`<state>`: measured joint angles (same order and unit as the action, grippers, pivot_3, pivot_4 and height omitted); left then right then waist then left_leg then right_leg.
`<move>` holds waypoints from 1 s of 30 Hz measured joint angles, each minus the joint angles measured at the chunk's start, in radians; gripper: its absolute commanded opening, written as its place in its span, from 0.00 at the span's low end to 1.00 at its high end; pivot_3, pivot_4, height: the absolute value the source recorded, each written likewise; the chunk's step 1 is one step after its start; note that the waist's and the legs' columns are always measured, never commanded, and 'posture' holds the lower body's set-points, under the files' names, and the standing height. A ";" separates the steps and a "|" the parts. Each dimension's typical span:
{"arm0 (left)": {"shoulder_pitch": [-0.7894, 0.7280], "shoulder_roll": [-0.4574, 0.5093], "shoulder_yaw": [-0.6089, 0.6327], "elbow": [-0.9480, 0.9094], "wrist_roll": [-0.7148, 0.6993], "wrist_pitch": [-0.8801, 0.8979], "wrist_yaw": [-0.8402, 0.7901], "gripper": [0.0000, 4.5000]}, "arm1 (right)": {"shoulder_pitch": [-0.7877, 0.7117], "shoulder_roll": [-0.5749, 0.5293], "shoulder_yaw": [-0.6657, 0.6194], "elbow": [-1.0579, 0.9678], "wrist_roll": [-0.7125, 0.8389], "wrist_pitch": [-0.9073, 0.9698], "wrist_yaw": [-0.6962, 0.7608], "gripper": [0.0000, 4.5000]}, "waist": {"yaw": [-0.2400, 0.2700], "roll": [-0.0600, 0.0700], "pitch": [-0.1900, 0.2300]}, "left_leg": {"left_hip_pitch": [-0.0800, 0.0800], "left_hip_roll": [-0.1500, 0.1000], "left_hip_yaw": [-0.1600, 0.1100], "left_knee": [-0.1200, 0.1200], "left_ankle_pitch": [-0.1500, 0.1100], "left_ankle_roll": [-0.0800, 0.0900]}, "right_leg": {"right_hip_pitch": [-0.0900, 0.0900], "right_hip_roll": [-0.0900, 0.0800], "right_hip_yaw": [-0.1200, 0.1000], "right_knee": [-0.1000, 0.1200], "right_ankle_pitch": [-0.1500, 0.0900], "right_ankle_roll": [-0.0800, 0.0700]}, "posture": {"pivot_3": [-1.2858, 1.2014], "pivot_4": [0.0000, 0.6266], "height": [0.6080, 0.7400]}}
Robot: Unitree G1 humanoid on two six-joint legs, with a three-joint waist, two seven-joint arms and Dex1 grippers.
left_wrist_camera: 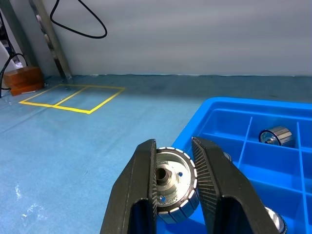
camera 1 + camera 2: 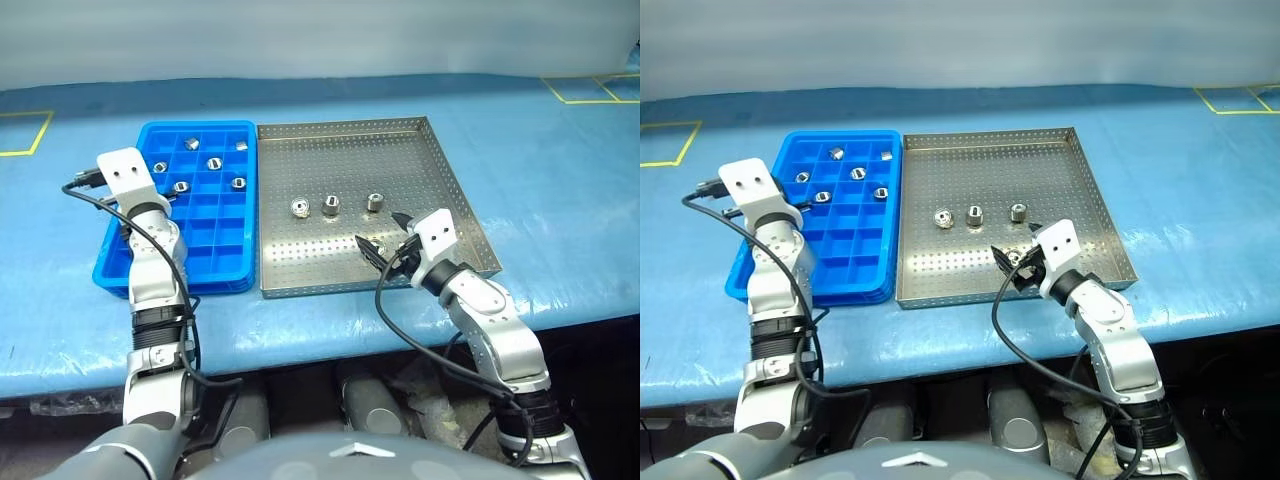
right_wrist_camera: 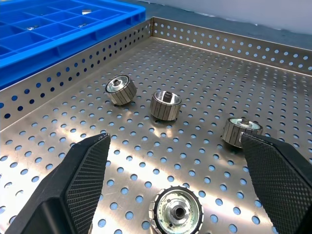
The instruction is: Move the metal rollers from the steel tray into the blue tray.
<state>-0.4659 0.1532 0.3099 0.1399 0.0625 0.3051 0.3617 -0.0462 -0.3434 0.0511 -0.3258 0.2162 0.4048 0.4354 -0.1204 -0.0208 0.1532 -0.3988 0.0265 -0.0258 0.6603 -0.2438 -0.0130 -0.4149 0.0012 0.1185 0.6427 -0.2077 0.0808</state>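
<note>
From the left eye view, the blue tray [image 2: 205, 215] sits on the blue desk [image 2: 560, 170] touching the left side of the steel tray [image 2: 370, 140]. Several metal rollers [image 2: 212, 161] already lie in separate compartments toward the far half of the blue tray. Three more stand in a row on the perforated floor of the steel tray, with a fourth nearer the front rim, just ahead of the right gripper [image 2: 384, 241]. The left arm reaches over the near left part of the blue tray.

The right eye view gives the same layout: the right gripper [image 2: 1012, 257] hovers low over the front of the steel tray, its fingers apart around that fourth roller.

In the left wrist view, the left gripper [image 1: 174, 181] has its fingers clamped on a roller [image 1: 171, 183], held over the edge of the blue tray [image 1: 273, 161], with another roller resting in a compartment beyond.

In the right wrist view, the two fingers [image 3: 83, 170] stand wide apart with one roller [image 3: 178, 210] on the floor between them, untouched; the other three lie further on.

My reading is that the step in hand is the left arm's delivery. It next needs to bring the roller over an empty compartment and let go, while the right gripper needs to close squarely on its roller.
</note>
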 measured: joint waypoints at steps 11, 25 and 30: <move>0.020 -0.036 0.004 0.000 -0.002 0.020 0.044 0.19 | 0.011 -0.001 -0.001 -0.002 0.000 0.001 -0.005 1.00 | -0.003 0.000 0.000 | 0.000 0.000 0.000 0.000 0.000 0.000 | 0.000 0.000 0.000 0.000 0.000 0.000 | 0.47 0.24 1.00; 0.042 -0.047 0.015 0.000 -0.024 0.037 0.051 0.19 | 0.006 -0.002 -0.001 -0.001 0.000 0.001 -0.004 1.00 | -0.001 -0.001 0.001 | 0.000 0.000 0.000 0.000 0.000 0.000 | 0.000 0.000 0.000 0.000 0.000 0.000 | 0.47 0.24 1.00; 0.042 -0.049 0.016 0.000 -0.027 0.040 0.051 0.52 | 0.007 -0.002 -0.001 -0.001 0.000 0.001 -0.004 1.00 | -0.001 -0.002 0.001 | 0.000 0.000 0.000 0.000 0.000 0.000 | 0.000 0.000 0.000 0.000 0.000 0.000 | 0.47 0.24 1.00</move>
<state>-0.4242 0.1047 0.3255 0.1399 0.0358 0.3447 0.4123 -0.0397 -0.3449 0.0501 -0.3273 0.2160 0.4060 0.4314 -0.1217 -0.0224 0.1542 -0.3986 0.0266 -0.0257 0.6601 -0.2439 -0.0131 -0.4151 0.0012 0.1185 0.6427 -0.2077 0.0808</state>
